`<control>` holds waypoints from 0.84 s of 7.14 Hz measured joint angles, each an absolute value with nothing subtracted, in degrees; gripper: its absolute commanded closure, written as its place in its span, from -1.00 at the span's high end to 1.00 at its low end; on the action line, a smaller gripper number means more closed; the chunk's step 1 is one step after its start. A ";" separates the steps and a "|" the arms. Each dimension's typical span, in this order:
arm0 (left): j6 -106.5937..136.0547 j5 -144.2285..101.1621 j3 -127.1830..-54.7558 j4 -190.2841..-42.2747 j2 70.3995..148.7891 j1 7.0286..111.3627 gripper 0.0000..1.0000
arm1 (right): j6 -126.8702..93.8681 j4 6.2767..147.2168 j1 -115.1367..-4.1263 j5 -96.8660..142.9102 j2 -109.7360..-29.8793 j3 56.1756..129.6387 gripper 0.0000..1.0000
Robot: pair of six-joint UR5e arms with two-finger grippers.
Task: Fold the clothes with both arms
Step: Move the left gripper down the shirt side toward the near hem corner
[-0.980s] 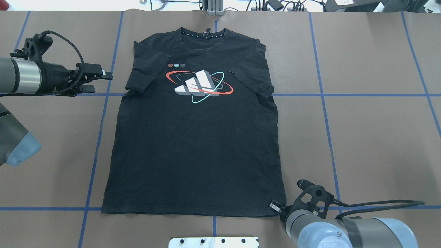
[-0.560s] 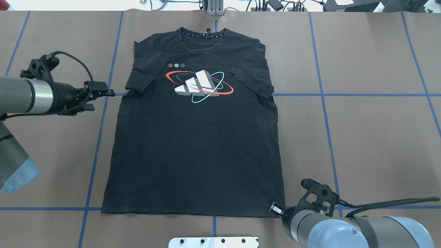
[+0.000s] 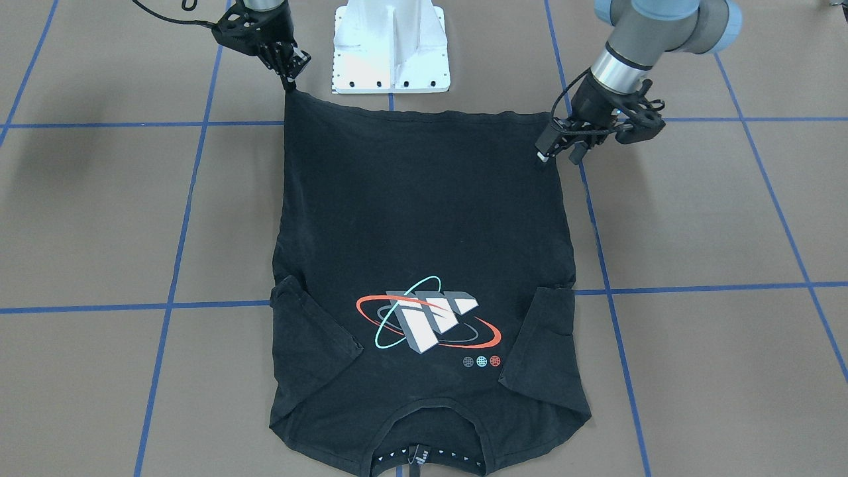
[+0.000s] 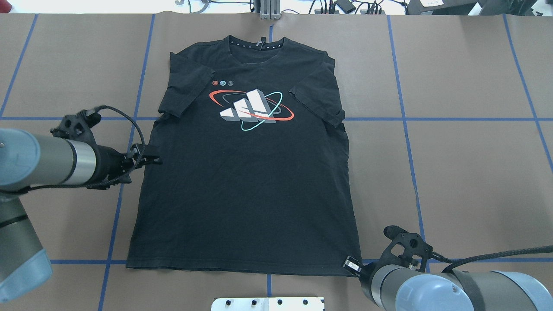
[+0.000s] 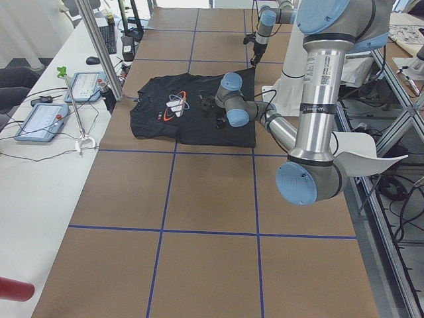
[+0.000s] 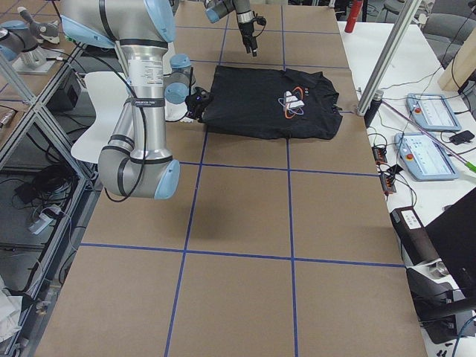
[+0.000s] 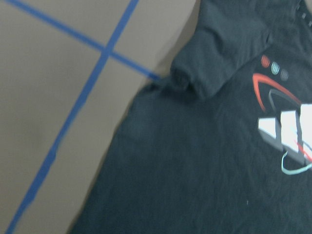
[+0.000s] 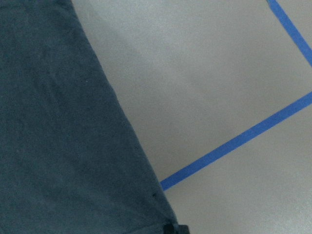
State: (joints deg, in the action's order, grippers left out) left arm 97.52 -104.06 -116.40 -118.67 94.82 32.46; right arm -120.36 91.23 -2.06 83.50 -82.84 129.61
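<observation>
1. The black T-shirt lies flat on the desk, logo up, collar away from the robot.
2. The right gripper pinches its near right hem corner.
3. The left gripper, fingers apart, hangs at its left side edge.

The black T-shirt is lying spread on the table just beyond the near right claw, its hem corner at that claw's tip. The far left claw is hovering by the shirt's opposite edge.

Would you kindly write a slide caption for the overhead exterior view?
Black T-shirt lies flat; left gripper open at its side edge, right gripper pinching hem corner.
</observation>
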 measured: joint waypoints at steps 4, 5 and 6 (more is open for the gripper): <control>100.54 -97.97 -117.57 -111.33 91.53 23.33 0.85 | -120.66 91.23 -1.87 83.55 -83.71 129.73 -1.00; 101.73 -97.78 -117.81 -111.07 90.42 21.81 0.81 | -120.67 91.23 -1.85 83.57 -83.72 129.73 -1.00; 102.53 -97.81 -118.24 -111.02 89.31 20.81 0.81 | -120.67 91.23 -1.82 83.58 -83.70 129.73 -1.00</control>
